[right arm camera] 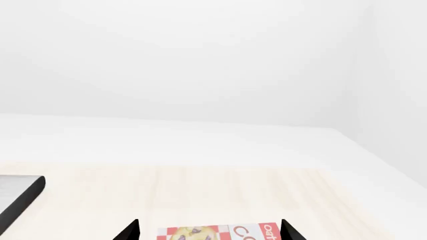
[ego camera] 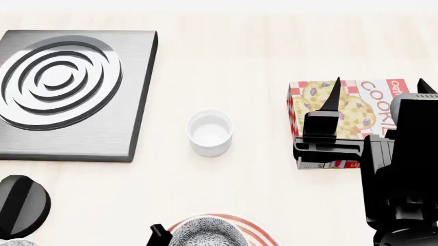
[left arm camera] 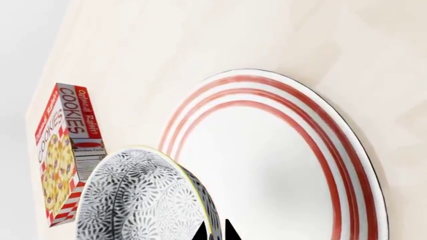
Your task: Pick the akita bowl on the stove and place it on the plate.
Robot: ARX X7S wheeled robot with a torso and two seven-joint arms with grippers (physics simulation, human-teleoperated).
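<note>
The akita bowl (left arm camera: 137, 200), white with a dense grey-black floral pattern, shows at the head view's lower edge (ego camera: 204, 234). My left gripper (left arm camera: 215, 232) is shut on its rim, one fingertip inside and one outside. The plate (left arm camera: 280, 165), white with red rings, lies right beside and under the bowl; only its rim (ego camera: 259, 231) shows in the head view. I cannot tell whether the bowl touches it. The stove (ego camera: 137, 102) sits at far left with a bare ring burner and a black knob (ego camera: 20, 205). My right gripper (ego camera: 380, 89) hangs open over the cookie box.
A small plain white cup (ego camera: 210, 132) stands mid-table between stove and cookie box. The oatmeal cookie box (ego camera: 342, 120) lies flat at the right, also seen in both wrist views (left arm camera: 67, 150) (right arm camera: 213, 233). The stove's edge (right arm camera: 20, 195) shows in the right wrist view.
</note>
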